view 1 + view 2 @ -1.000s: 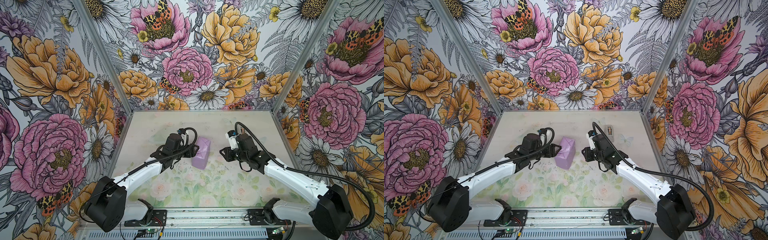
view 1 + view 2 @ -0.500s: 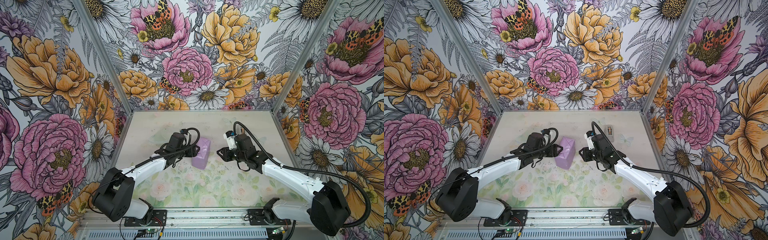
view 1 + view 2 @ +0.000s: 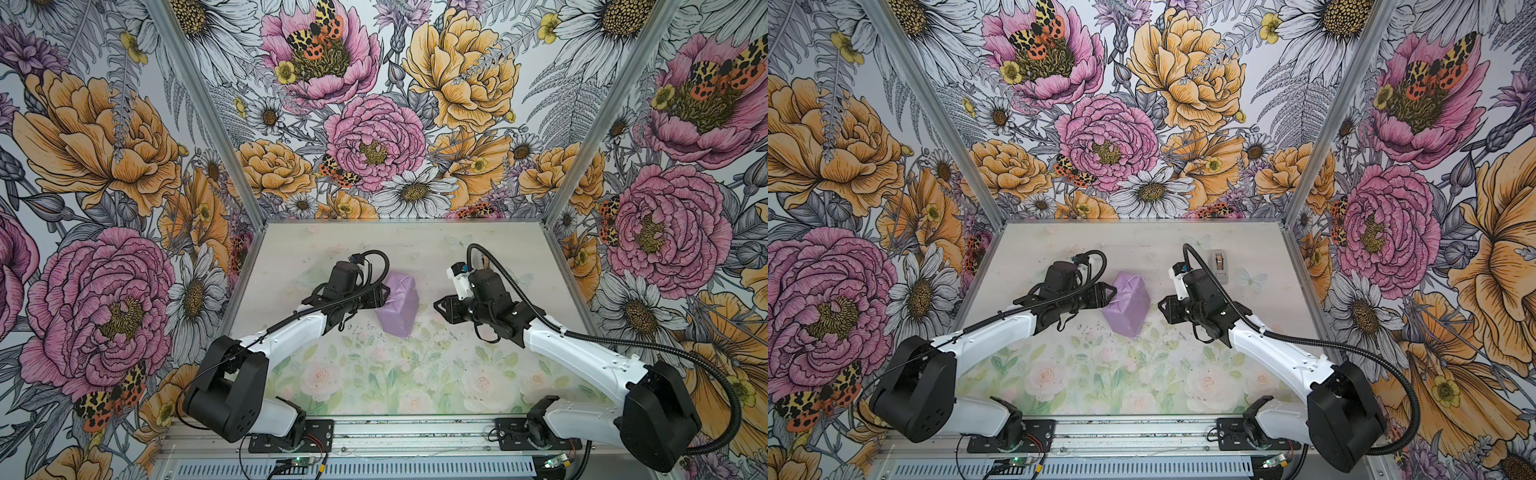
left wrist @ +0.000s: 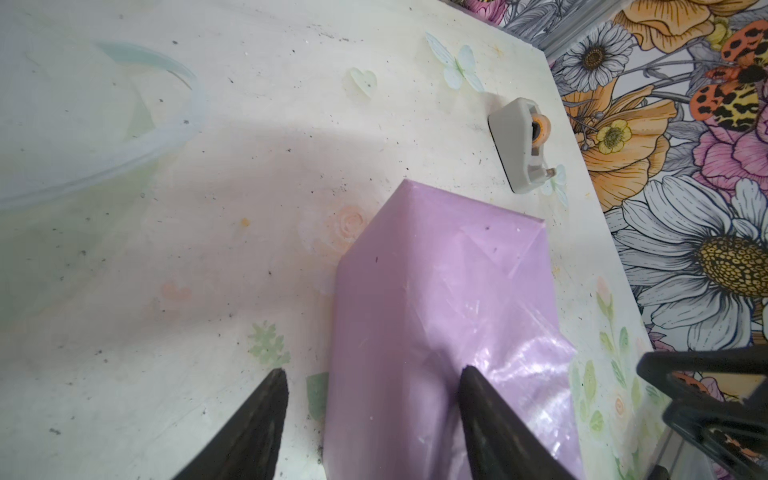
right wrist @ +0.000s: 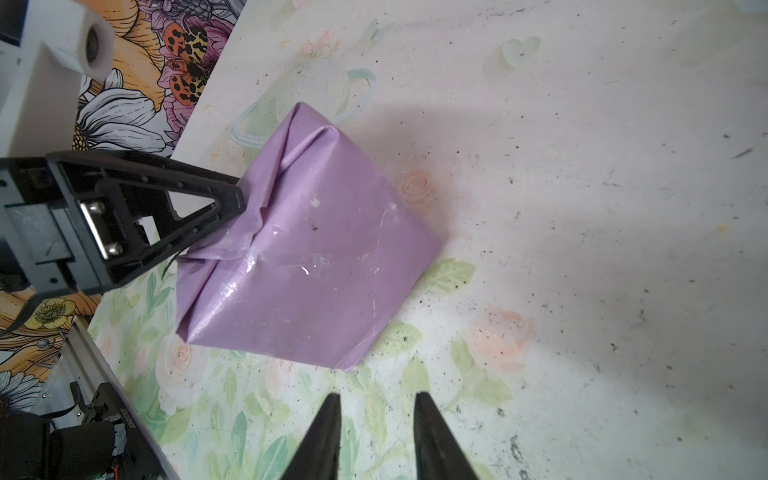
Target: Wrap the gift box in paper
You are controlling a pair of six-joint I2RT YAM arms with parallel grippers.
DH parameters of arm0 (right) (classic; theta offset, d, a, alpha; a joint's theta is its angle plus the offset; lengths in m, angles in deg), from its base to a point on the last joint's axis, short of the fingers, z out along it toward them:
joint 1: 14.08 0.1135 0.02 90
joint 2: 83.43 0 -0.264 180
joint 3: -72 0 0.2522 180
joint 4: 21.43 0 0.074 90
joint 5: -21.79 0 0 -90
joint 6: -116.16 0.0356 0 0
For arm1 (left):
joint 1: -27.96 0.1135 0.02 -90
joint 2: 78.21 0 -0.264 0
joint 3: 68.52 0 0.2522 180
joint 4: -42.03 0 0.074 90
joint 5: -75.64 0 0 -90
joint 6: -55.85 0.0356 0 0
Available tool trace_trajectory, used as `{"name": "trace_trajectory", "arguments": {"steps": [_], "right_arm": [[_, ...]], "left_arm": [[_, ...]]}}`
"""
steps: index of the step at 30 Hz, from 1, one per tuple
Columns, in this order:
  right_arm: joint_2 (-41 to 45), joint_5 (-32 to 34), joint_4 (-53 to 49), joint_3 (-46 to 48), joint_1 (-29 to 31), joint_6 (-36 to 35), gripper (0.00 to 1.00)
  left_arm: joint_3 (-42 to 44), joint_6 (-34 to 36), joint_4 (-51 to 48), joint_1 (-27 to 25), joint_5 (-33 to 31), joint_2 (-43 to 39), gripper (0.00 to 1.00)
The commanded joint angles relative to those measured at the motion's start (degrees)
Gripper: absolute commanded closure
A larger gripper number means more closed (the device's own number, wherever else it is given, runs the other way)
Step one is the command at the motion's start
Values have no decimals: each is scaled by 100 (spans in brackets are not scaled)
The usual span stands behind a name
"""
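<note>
Touching paper (image 5: 311,249) fold in right wrist view: left gripper (image 4: 372,372), wide | right gripper (image 5: 377,397): narrow, empty

Glossy lilac paper (image 5: 316,257) (creased), matt grey plastic tape dispenser (image 4: 513,145), scuffed printed table (image 5: 602,187)

Left gripper's (image 4: 372,369) fingers wide apart, right gripper's (image 5: 377,394) slightly parted.

A grey tape dispenser (image 3: 1219,262) with an orange-cored roll sits toward the far right of the bench (image 3: 1084,374). The pale bench is printed with faded roses and leaves and flecked with dark specks. Flower-patterned walls (image 3: 104,166) enclose it.
</note>
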Motion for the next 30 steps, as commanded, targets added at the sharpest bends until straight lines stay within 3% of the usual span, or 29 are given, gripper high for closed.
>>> {"name": "trace_trajectory", "arguments": {"steps": [1,12,20,27,30], "right_arm": [[-27,-109,192,-36,-19,29,68],[-30,-153,195,-79,-19,20,68],[-203,-345,226,-223,-19,29,67],[-304,-451,338,-230,-3,40,67],[-320,-462,379,-217,-2,53,67]], "left_arm": [[165,121,-437,285,-272,-4,33],[-5,339,-979,1338,-584,-696,31],[-21,468,-1230,1786,-302,-1111,32],[82,414,-906,1960,137,-771,49],[-50,392,-707,1921,370,-531,63]]}}
